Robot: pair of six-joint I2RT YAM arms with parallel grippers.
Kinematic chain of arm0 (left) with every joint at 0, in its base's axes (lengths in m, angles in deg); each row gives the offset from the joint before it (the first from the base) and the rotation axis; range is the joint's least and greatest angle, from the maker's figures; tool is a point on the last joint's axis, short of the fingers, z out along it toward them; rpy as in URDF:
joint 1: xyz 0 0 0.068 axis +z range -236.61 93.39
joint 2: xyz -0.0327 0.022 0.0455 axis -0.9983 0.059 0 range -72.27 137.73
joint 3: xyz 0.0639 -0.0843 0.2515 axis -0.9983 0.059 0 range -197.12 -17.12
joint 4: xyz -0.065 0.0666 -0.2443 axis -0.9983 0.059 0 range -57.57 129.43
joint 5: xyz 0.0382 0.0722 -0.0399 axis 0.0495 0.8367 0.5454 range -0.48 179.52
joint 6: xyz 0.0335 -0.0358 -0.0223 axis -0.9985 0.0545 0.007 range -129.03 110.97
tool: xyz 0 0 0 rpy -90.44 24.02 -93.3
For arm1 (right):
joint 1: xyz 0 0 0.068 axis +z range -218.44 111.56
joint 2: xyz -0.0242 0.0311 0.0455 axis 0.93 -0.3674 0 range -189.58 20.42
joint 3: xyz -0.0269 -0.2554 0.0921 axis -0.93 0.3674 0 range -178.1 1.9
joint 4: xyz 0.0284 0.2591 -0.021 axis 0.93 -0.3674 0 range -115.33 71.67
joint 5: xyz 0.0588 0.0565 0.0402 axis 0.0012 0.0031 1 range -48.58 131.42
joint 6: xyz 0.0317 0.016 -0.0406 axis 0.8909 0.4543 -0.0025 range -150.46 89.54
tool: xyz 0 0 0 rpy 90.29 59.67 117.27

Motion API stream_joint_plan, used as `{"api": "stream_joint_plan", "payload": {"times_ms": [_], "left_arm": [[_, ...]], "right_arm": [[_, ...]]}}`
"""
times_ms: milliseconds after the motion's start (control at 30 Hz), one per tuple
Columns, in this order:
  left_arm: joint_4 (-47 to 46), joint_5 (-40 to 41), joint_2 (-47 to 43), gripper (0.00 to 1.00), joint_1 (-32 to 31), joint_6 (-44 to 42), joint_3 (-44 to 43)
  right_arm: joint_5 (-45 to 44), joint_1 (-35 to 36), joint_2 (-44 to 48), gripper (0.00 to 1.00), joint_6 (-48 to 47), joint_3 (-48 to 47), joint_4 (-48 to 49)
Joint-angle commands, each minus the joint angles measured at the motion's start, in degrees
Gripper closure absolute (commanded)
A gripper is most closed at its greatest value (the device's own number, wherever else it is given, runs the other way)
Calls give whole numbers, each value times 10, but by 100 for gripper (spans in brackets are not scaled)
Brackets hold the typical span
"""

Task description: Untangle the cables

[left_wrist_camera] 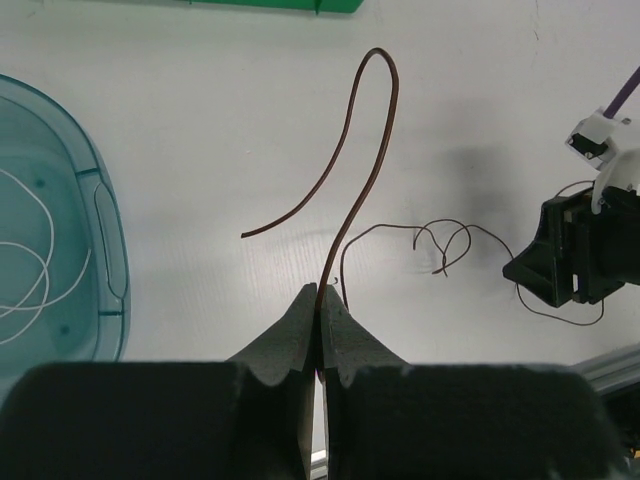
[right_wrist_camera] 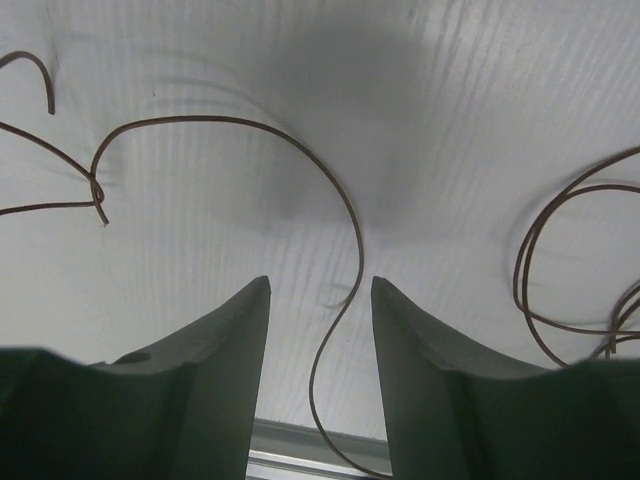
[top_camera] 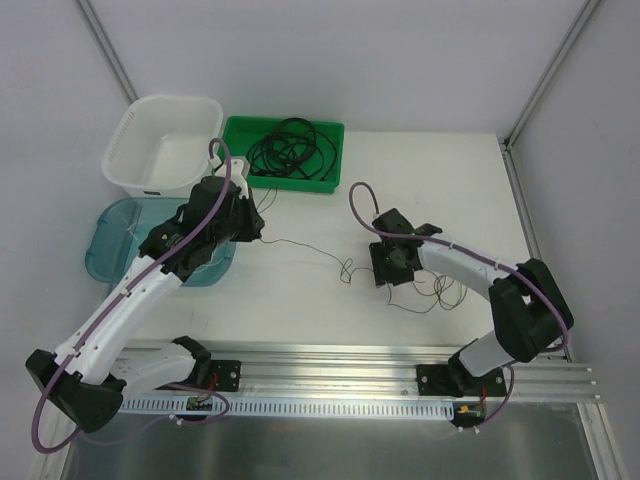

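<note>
A: so where's the brown wire (left_wrist_camera: 372, 150) seen right now, and what's it being held by

B: it's clamped in the left gripper (left_wrist_camera: 322, 296), whose fingers are pressed together on it with no gap to be seen. From the pinch the wire is curved up into a hook shape and back down, with the free end pointed off to the left. The rest is strung out across the table (top_camera: 300, 300) toward the right arm, with a few small loops laid along the way

A: and the right gripper (right_wrist_camera: 320, 283)?

B: its fingers are spread apart and nothing is gripped. A stretch of the same wire is seen lying on the table in the gap between them. Whether either finger is touched by it can't be told. More loops are piled just to the right of it, and a little twist is seen off to the left

A: what about the other cables

B: the black cables (top_camera: 290, 148) are coiled in a bundle inside the green tray (top_camera: 236, 135) at the far edge, beside the white basket (top_camera: 128, 145). A thin white cable (left_wrist_camera: 25, 275) is curled in the teal bin (left_wrist_camera: 112, 250), which is partly covered by the left arm in the top view
</note>
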Motion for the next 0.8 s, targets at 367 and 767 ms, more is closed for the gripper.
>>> {"api": "stream_joint_plan", "payload": {"times_ms": [367, 767], "left_arm": [[25, 15, -21, 100, -6, -22, -44], [47, 37, -30, 100, -6, -33, -65]], "right_arm": [[-33, 21, -54, 60, 30, 22, 38], [-73, 23, -44, 66, 17, 12, 15]]}}
